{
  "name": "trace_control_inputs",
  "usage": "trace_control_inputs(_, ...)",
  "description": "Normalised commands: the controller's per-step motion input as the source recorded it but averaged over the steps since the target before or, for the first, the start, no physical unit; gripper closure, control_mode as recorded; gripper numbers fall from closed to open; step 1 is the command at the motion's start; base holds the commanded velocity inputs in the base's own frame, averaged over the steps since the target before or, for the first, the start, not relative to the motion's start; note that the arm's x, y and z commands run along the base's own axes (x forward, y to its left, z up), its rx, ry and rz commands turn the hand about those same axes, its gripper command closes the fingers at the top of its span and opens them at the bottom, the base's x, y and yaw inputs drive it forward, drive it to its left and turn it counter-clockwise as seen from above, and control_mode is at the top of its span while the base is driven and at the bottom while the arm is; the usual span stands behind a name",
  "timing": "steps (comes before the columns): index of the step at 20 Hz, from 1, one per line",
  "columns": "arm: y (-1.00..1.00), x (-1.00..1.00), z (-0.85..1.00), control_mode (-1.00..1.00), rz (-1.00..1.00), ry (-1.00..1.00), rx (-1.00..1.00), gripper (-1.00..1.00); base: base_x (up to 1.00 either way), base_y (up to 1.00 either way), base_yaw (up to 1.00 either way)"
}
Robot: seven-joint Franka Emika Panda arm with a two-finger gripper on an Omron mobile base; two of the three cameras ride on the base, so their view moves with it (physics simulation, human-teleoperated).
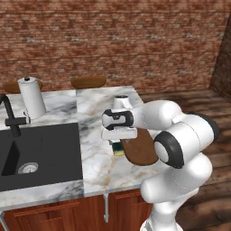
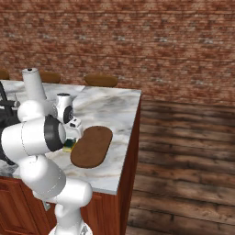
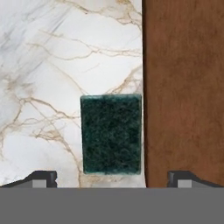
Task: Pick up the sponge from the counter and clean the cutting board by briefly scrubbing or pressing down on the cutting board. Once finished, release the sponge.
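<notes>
The sponge [image 3: 111, 133] lies on the white marble counter [image 3: 52, 65] with its dark green scrub top up, its long side right against the edge of the dark brown cutting board [image 3: 183, 87]. From the left base view the sponge [image 1: 118, 149] peeks out yellow and green under the hand, at the left end of the oval cutting board [image 1: 143, 150]. My gripper [image 3: 112, 179] hangs just above the sponge, open, one fingertip [image 3: 43, 177] over marble and the other over the board. The right base view has the sponge [image 2: 69, 146] beside the cutting board [image 2: 92, 146], below the gripper [image 2: 73, 134].
A black sink basin [image 1: 40, 153] with a dark faucet [image 1: 11, 115] lies left of the sponge. A white paper towel roll [image 1: 31, 97] stands at the back left. Brown stool seats [image 1: 89, 81] sit beyond the counter. The counter's right edge [image 2: 135, 119] drops to wood floor.
</notes>
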Motion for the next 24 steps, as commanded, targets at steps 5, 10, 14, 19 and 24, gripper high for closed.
trace_control_inputs(5,0.00,0.10,-0.17,-1.00,-0.02,0.00,0.00,-1.00,0.00,0.00,0.00)
trace_control_inputs(10,0.00,0.07,-0.12,-1.00,-0.02,0.01,0.00,-1.00,0.00,0.00,0.00)
trace_control_inputs(14,0.00,0.00,-0.14,-1.00,0.00,0.00,0.00,-1.00,0.00,0.00,0.00)
trace_control_inputs(19,0.00,0.00,-0.09,-1.00,-0.01,0.00,0.00,-1.00,0.00,0.00,0.00)
trace_control_inputs(24,0.00,0.00,-0.07,-1.00,-0.01,0.00,0.00,-1.00,0.00,0.00,0.00)
